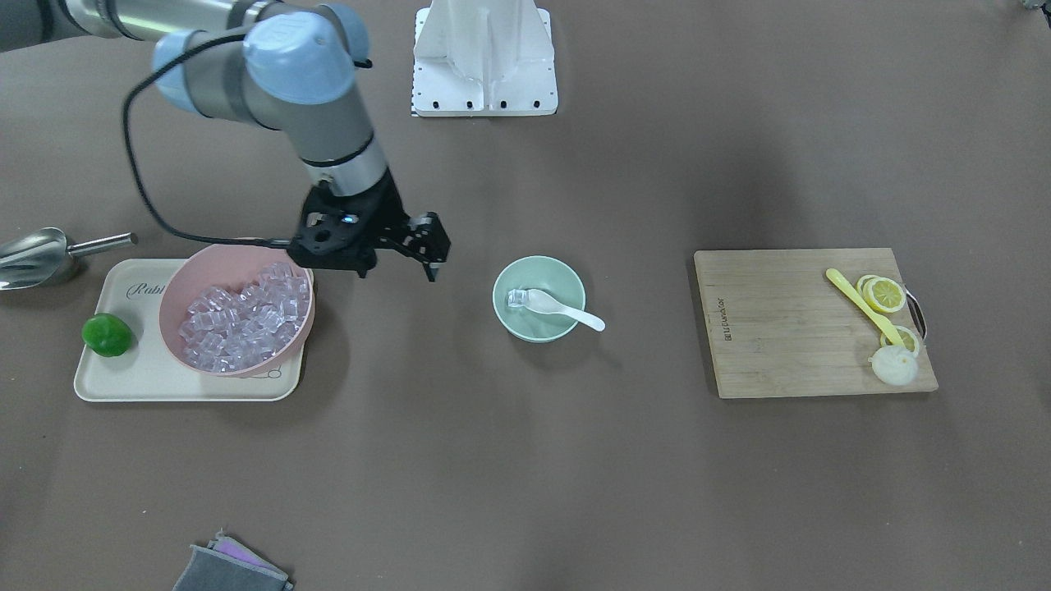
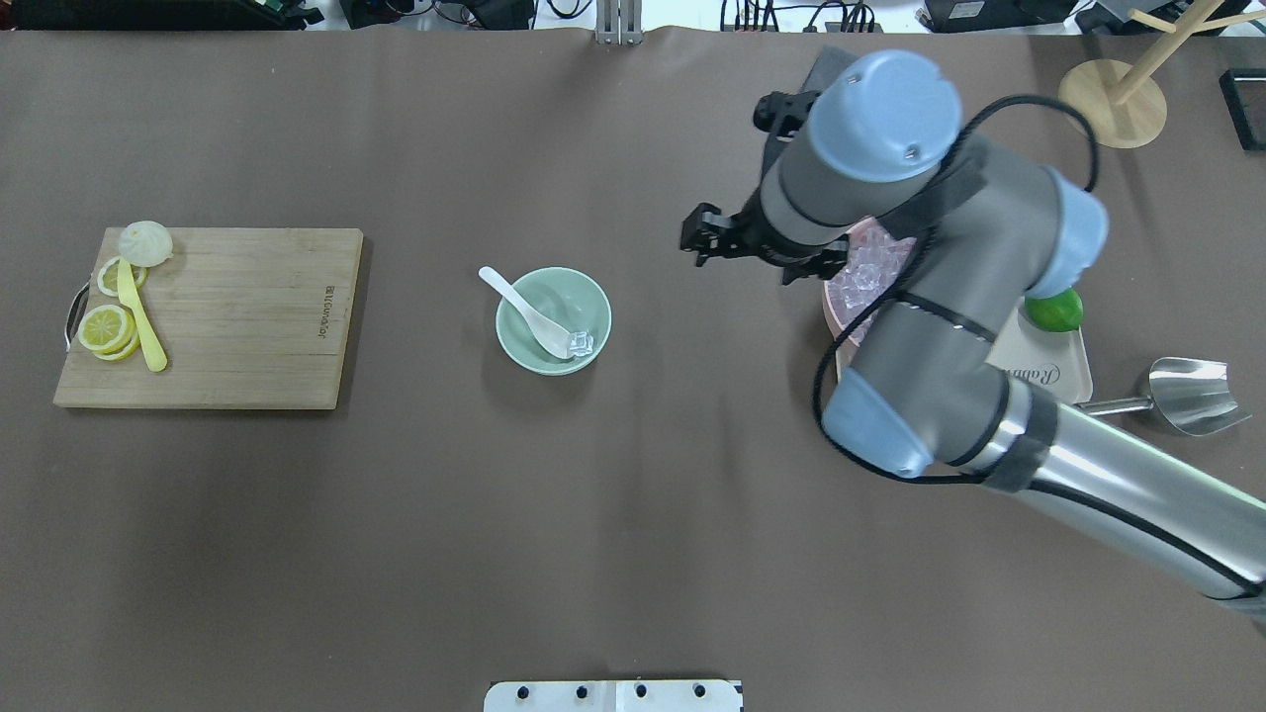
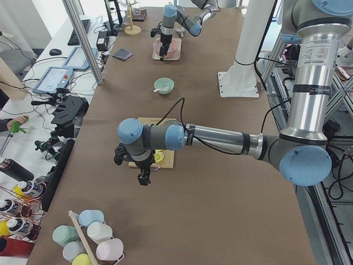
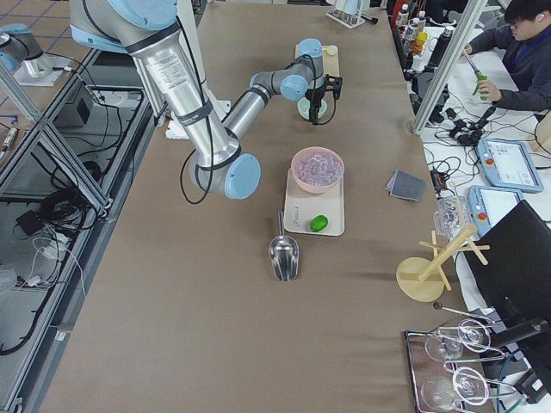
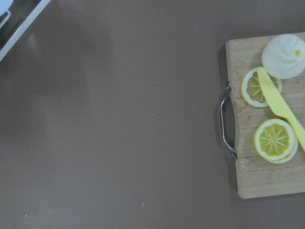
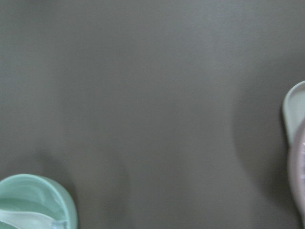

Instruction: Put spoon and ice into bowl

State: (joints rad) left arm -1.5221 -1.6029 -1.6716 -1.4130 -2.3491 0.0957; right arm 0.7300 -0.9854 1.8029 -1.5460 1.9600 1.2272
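Observation:
The mint-green bowl stands mid-table. The white spoon lies in it, scoop inside, handle over the rim. One clear ice cube lies in the bowl beside the scoop. The overhead view shows the bowl, spoon and ice the same way. My right gripper hangs open and empty between the bowl and the pink bowl; it also shows overhead. My left gripper shows only in the exterior left view, beyond the cutting board's outer end; it is open.
A pink bowl full of ice cubes sits on a cream tray with a lime. A steel scoop lies beside the tray. A cutting board holds lemon slices and a yellow knife. A grey cloth lies near the table edge.

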